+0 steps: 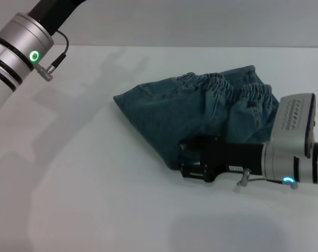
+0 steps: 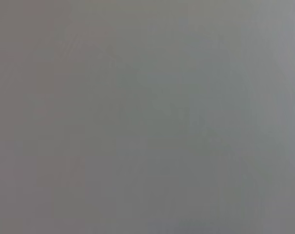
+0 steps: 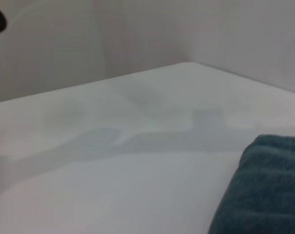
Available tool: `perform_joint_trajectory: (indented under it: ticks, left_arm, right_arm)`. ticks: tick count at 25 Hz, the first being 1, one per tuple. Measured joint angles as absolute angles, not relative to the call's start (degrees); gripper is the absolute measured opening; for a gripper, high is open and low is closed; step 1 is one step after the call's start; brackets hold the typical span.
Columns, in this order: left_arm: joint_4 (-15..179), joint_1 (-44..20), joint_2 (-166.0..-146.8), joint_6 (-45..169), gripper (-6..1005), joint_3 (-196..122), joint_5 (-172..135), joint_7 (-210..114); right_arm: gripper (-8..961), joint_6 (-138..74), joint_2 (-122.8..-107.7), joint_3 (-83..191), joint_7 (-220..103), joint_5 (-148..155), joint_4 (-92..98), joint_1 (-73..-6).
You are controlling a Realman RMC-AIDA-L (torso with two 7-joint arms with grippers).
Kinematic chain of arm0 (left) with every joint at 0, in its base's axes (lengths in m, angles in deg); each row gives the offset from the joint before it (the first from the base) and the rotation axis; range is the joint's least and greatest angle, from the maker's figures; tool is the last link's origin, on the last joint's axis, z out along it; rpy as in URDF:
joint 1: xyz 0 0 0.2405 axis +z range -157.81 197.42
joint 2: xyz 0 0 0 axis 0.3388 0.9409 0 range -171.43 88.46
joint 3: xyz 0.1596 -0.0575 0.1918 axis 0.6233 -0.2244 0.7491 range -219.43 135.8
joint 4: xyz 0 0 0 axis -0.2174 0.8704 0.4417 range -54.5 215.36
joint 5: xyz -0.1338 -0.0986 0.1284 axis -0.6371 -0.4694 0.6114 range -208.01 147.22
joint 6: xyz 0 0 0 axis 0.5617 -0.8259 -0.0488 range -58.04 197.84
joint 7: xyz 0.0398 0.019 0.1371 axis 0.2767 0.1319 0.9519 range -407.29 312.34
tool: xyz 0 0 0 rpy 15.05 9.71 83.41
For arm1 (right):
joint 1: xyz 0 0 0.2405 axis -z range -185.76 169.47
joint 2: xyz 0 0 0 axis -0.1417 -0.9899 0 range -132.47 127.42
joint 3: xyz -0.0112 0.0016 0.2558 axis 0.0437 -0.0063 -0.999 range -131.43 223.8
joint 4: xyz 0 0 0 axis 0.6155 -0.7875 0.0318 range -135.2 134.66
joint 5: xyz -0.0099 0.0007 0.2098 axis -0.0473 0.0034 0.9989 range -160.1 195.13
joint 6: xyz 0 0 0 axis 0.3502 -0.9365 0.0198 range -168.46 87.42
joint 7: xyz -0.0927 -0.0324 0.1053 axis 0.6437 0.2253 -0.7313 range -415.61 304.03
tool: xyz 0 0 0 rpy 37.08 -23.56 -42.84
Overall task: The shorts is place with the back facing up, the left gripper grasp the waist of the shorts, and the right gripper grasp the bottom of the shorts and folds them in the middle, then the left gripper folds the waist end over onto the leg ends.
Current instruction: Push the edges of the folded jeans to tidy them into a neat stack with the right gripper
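The blue denim shorts (image 1: 190,113) lie bunched and folded over in the middle of the white table (image 1: 96,199). Their gathered waist (image 1: 237,92) is at the far right side, and a pointed corner reaches left. My right gripper (image 1: 184,156) reaches in from the right, low over the table, and meets the near edge of the shorts; dark denim hides its tips. A denim edge (image 3: 264,185) fills one corner of the right wrist view. My left gripper (image 1: 54,13) is raised at the far left corner, well away from the shorts, its silver wrist (image 1: 25,44) showing a green light. The left wrist view shows only plain grey.
The white table runs to a pale wall (image 1: 201,21) at the back. A table corner (image 3: 191,63) shows in the right wrist view. Bare surface lies to the left of the shorts and in front of them.
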State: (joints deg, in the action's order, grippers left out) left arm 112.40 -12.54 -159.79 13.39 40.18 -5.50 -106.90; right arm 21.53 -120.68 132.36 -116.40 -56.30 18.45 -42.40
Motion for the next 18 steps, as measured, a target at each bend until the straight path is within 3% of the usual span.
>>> perform_joint_trajectory:
  ticks: [18]
  left_arm:
    - [111.6, -12.1, -159.87, 12.8, 829, 40.2, -6.6, -107.1]
  right_arm:
    - [567, 7.9, -121.61, 132.4, -118.1, -53.2, 20.9, -48.6]
